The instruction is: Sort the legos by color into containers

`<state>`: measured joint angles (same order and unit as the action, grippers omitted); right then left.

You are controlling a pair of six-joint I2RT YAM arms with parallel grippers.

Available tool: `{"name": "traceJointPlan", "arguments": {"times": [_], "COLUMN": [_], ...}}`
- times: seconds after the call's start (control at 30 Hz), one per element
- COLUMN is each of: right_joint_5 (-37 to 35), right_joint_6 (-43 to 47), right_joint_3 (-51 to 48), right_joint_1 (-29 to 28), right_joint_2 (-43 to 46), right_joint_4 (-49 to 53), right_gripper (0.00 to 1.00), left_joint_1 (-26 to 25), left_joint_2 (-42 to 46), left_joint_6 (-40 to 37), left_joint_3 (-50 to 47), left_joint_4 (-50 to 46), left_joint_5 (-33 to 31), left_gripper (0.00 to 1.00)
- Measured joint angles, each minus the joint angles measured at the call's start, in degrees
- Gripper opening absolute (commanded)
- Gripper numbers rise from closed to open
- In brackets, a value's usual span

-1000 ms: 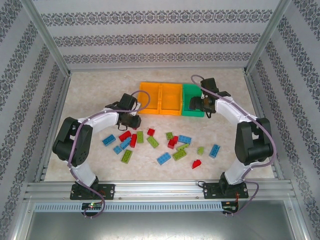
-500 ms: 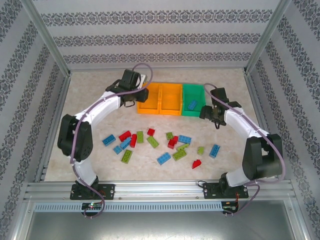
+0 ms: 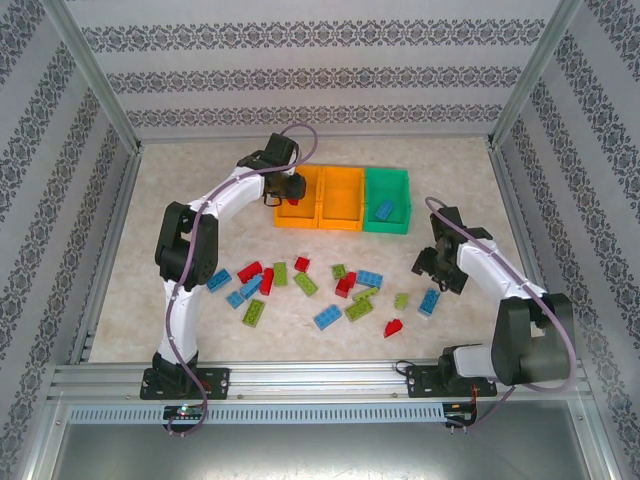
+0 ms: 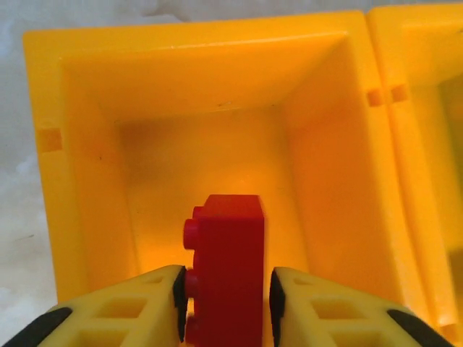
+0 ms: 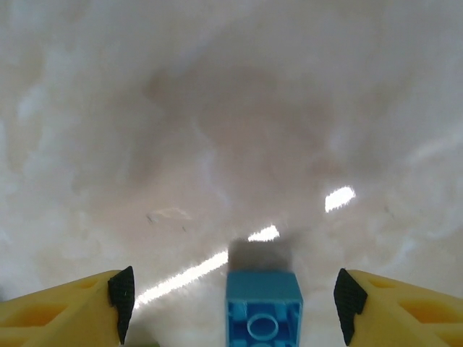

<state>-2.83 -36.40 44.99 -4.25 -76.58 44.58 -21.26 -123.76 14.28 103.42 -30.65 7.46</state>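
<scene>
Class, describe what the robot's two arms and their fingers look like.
The left arm and right arm have white links, black joints and a mauve cable running alongside. The fingers are yellow, with cut-out windows and black pads.

Patterned striped walls (image 3: 320,80), marbled tabletop (image 3: 290,340)
</scene>
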Motion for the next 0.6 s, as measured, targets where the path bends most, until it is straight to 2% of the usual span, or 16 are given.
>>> {"name": "traceJointPlan", "arguments": {"times": [0.13,0.3,0.6], "right_joint_5": [1.0,1.7,3.3], "right_joint_6": [-1.4,-3.0,-4.4], "right_joint_3": [-1.0,-3.2,-5.1], "right_joint_1": [0.0,0.0,-2.1], "right_joint_2": [1.0,3.9,1.7], "right_joint_4": [3.0,5.1,4.5], "right_gripper": [0.74,0.72,0.57], "left_joint_1": [0.0,0.0,0.0], "left_joint_2": [0.0,0.3,5.5], "left_joint_6": [0.5,1.3,1.9], "left_joint_3": [0.3,-0.5,-8.0], "left_joint_4": [0.0,1.4,5.9], "left_joint_5": [0.3,1.9,3.5], "left_gripper": [0.57,0.63,0.79]}}
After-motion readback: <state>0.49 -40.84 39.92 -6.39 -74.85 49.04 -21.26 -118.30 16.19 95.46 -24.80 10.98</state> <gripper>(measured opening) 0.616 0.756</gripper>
